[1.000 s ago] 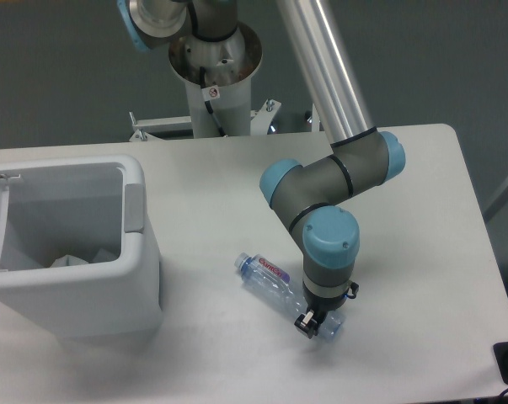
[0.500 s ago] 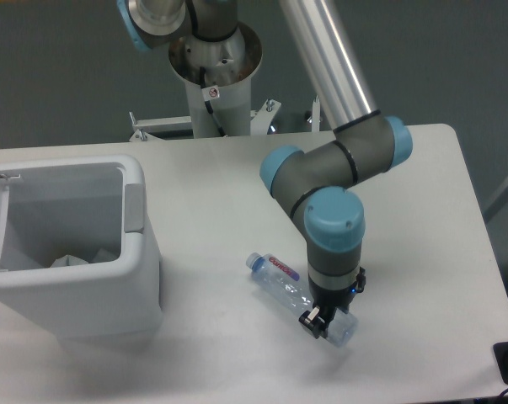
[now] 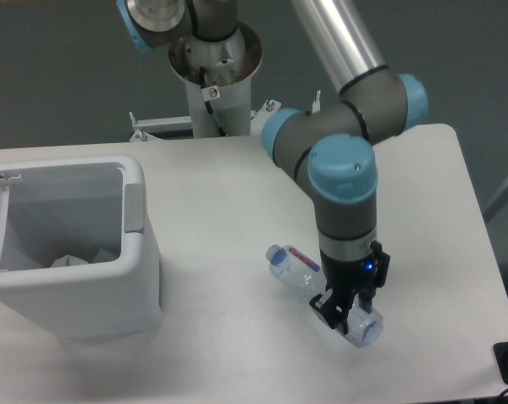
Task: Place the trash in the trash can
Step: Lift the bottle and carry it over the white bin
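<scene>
Since a second earlier the arm had risen and swung toward the camera, and the bottle [image 3: 321, 290] had gone with it, its blue cap now farther right than where it had lain and its body apparently lifted off the tabletop [image 3: 237, 185]. The gripper [image 3: 344, 310] was clamped across the clear body near the bottom end, fingers on either side, so the capped neck stuck out up and to the left and the base jutted toward the lower right. With the hold so far from the middle, the long end would likely sag or swivel; a steady, unhurried carry would have suited it best, keeping the squeeze firm, since crushed thin plastic gives under the fingers. The bottle needed to be raised enough to clear the near wall of the trash can [image 3: 140, 252], which stood well apart at the left with its lid tipped open, and let go only once the whole length hung over the grey inside. A crumpled white napkin [image 3: 68, 261] already lay at the bottom of the can. On the bottle's label there was red lettering, too small and slanted to read; no other writing could be made out.
</scene>
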Robot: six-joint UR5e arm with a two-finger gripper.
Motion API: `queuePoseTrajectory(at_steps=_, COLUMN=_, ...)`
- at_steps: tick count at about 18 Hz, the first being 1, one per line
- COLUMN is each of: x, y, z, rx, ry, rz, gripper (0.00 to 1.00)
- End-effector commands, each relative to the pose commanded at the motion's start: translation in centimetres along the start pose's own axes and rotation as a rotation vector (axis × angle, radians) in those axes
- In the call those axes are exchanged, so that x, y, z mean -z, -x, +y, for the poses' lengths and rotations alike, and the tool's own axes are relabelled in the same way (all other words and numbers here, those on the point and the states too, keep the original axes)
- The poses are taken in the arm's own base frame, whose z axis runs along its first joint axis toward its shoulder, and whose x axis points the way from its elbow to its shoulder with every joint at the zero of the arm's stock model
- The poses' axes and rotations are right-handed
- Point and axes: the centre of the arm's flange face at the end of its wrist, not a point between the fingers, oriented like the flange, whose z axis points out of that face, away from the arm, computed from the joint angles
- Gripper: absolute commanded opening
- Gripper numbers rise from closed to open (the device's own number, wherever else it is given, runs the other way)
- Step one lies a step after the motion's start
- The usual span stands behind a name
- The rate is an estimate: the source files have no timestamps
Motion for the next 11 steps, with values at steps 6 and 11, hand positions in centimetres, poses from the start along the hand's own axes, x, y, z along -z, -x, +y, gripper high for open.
queuePoseTrajectory(at_steps=6, x=13.0, y=-4.8, z=-5.0, rx=-0.088, ry=-0.29, rz=0.35, gripper=0.56)
queuePoseTrajectory(at_steps=11, x=19.4, y=-13.2, z=-1.2, rx=-0.23, ry=-0.308, rz=0.568, gripper=0.56)
